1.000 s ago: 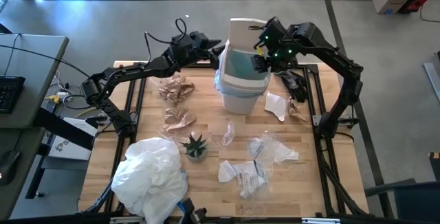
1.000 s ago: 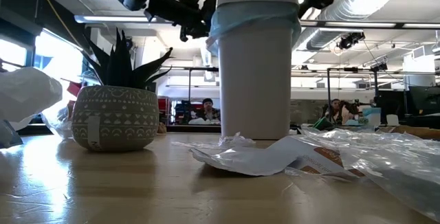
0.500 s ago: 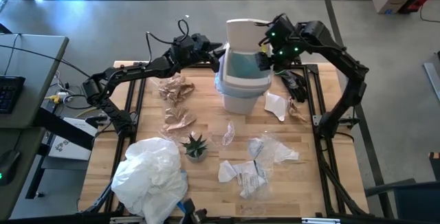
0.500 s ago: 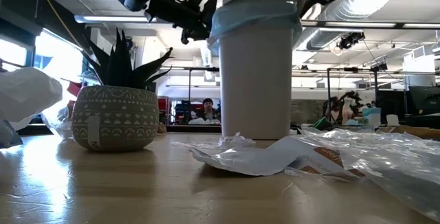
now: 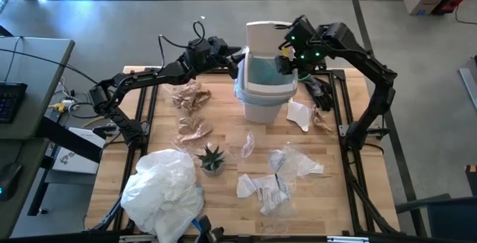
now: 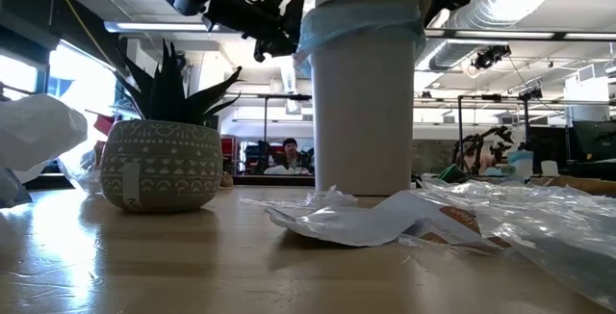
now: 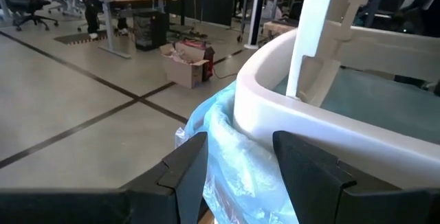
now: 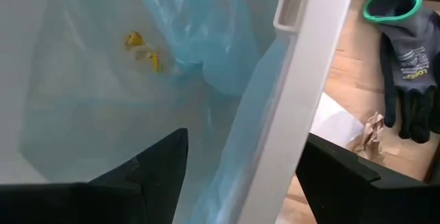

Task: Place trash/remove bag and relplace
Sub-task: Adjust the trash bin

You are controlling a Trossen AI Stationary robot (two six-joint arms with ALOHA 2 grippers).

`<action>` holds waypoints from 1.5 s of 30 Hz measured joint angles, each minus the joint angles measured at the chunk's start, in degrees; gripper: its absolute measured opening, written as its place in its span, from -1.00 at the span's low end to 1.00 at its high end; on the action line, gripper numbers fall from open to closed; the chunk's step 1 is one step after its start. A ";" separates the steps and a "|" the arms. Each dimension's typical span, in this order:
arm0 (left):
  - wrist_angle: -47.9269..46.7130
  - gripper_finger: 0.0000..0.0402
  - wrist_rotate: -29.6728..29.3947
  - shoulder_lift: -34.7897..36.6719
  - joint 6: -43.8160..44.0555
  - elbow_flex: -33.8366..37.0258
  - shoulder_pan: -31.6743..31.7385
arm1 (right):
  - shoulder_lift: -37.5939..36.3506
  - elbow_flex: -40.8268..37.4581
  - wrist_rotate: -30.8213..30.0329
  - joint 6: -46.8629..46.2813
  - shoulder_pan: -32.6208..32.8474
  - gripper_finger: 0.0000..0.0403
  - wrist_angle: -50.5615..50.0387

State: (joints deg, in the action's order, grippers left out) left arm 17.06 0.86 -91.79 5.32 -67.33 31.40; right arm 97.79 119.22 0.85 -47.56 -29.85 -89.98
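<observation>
The white bin point(image 5: 261, 94) stands at the table's far middle with its lid point(image 5: 266, 30) raised. The light-blue bag point(image 8: 172, 80) lines it and hangs over the rim. My left gripper point(image 7: 237, 157) is at the bin's left rim, shut on the bag's overhang. My right gripper point(image 8: 240, 163) is open above the bin's right rim point(image 8: 275, 114), one finger inside and one outside. Trash lies on the table: brown paper point(image 5: 191, 95), white scraps point(image 5: 264, 189) and clear wrappers point(image 5: 294, 161). My left gripper has the bunched overhang of the bag point(image 7: 230, 148) between its two fingers, just outside the bin's left rim point(image 7: 275, 124). The fingers come in about level from the table's left. The bunch stays on the rim and bulges out toward the gripper.
A small potted plant point(image 5: 211, 157) stands near the table's middle. A big white plastic bundle point(image 5: 164, 187) lies at the near left. A dark glove point(image 8: 405, 80) lies to the right of the bin, beside a white scrap point(image 5: 298, 115).
The bin has shifted a little toward the table's right edge.
</observation>
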 joint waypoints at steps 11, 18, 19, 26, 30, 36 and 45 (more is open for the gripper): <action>0.15 -0.21 0.34 4.88 -2.94 -0.02 0.36 | 0.57 -0.02 -2.63 0.05 0.81 0.19 0.22; -5.36 -0.21 2.36 5.92 -3.98 -0.02 0.42 | 1.62 -0.02 -4.87 -1.06 1.61 0.19 0.07; -6.00 -0.21 3.89 5.90 -3.23 -0.02 0.37 | 1.85 -0.02 -5.00 -1.22 1.76 0.19 0.06; -8.25 -0.21 2.66 9.64 -7.88 0.00 -5.14 | 3.17 -0.02 -5.65 -0.86 2.51 0.19 -0.12; -9.12 -0.21 -1.57 12.75 -13.77 -0.02 -8.84 | 3.26 -0.04 -6.32 -1.38 2.54 0.19 0.15; -10.18 -0.21 -8.80 12.65 -20.47 -0.09 -10.85 | 3.26 -0.04 -7.04 -1.26 2.54 0.19 0.05; -12.17 -0.21 -8.75 11.28 -18.98 -0.04 -9.14 | 3.26 -0.04 -8.85 -1.01 3.37 0.19 0.00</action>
State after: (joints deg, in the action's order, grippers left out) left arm 4.89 -7.90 -80.51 -13.66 -67.37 22.26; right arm 101.06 119.17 -8.00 -48.58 -26.48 -89.98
